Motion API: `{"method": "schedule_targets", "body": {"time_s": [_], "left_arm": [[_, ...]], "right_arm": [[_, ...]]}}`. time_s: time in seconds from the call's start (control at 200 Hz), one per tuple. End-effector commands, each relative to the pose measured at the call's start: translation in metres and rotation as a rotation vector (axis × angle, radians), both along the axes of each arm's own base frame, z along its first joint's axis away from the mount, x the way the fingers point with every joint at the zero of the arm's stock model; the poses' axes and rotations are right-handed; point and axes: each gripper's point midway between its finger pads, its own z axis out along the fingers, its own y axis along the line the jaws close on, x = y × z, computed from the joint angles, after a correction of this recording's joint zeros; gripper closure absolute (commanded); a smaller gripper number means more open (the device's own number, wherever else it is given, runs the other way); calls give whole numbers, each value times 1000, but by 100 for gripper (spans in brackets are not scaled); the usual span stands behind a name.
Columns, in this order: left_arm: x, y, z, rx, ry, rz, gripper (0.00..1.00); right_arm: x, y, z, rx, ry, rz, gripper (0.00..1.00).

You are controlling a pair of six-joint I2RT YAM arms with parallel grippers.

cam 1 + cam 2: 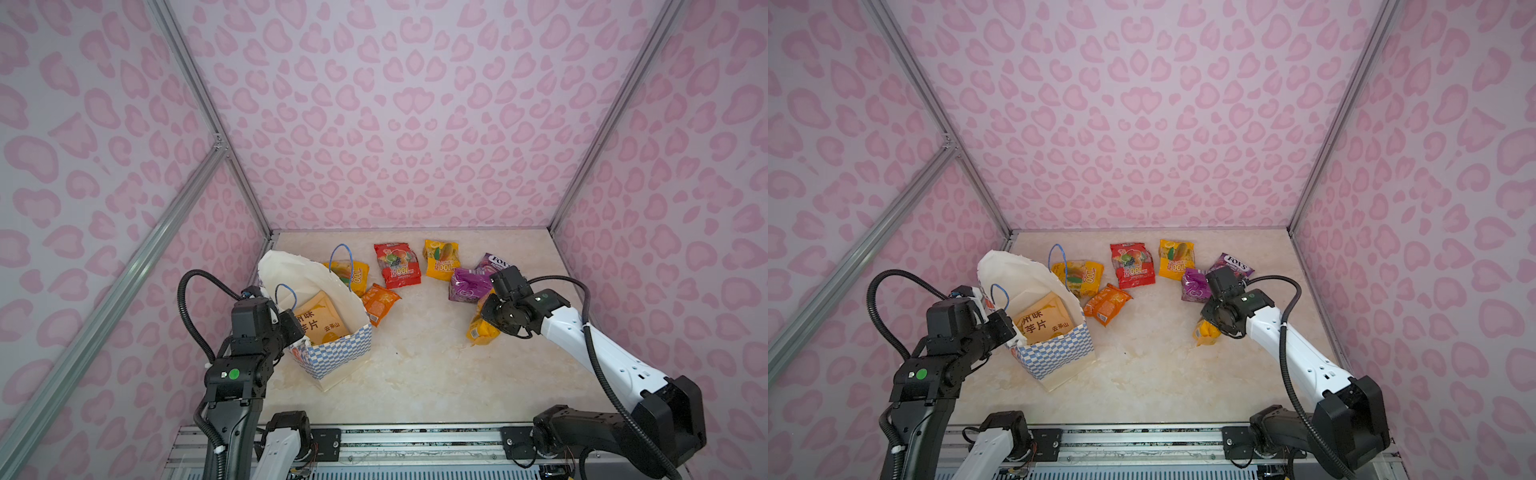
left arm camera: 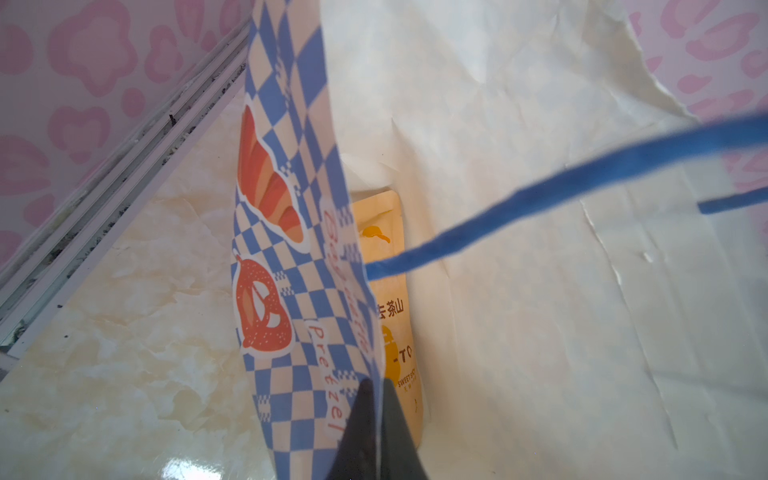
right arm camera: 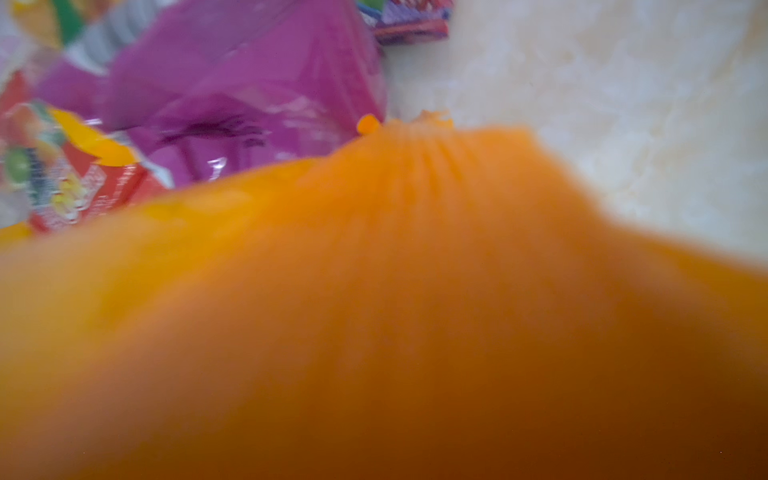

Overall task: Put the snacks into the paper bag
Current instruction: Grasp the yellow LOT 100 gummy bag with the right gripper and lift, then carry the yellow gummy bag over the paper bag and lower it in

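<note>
The right wrist view is filled with blurred orange film, and the right gripper (image 1: 490, 319) has closed on the yellow packet (image 1: 481, 332). The packet lies directly under the gripper, touching it. Expect it to be light, soft and slippery, since glossy film over loose contents is likely to slide or sag. If you grip it anew, pinch it across its narrow width or at the crimped seal, not on the puffed face. Its long axis runs forward from beneath the gripper, with the crimped end (image 3: 419, 124) pointing ahead of the fingers toward the purple packet (image 1: 467, 286). Well off to that gripper's left, the left gripper (image 2: 377, 399) is clamped on the paper bag's (image 1: 340, 355) checkered wall, with the mouth open upward.
</note>
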Motion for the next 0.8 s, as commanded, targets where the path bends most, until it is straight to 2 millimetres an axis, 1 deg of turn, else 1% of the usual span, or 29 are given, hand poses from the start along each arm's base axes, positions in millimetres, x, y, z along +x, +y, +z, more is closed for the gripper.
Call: {"method": "schedule_targets", "body": {"time_s": [0.0,0.085,0.195,0.365,0.415,0.44,0.45,0.465,0.675,0.755,0.8], "left_arm": [[3,1,7,10,-28,-4,97],[3,0,5,6,-23,-5,97],[4,0,6,3,-25,-5,97],[2,0,8,5,-32,-5,97],[2,0,8,4,-32,-6,97],[2,0,8,3,-31,-6,97],[2,0,8,3,-31,-6,97],[2,-1,8,1,-30,-7,97],[1,-2,9,-9,-37,-10,97],[1,-2,9,-9,-38,-10,97],[1,-3,9,-11,-38,-11,97]], "right_arm": [[15,7,41,-72,-140,98,67],[21,27,76,-62,-239,188,67],[26,52,117,-65,-340,299,67],[31,82,168,-55,-484,394,67],[32,93,180,-43,-521,425,67],[33,97,181,-47,-528,440,67],[33,100,192,-39,-553,442,67],[33,102,198,-38,-570,446,67],[32,141,240,-30,-671,554,67],[28,159,257,-16,-712,609,67],[22,172,268,5,-745,651,67]]}}
